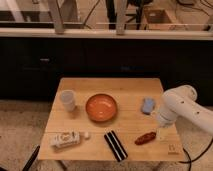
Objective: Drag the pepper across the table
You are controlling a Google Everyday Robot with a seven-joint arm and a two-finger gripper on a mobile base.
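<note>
My fingers (161,132) are hanging spread wide and gripping nothing, low over the right front part of the worktop (125,90). The pepper (146,138) is lying flat near the front edge, just left of my fingers and right of the black striped bar (115,145).
</note>
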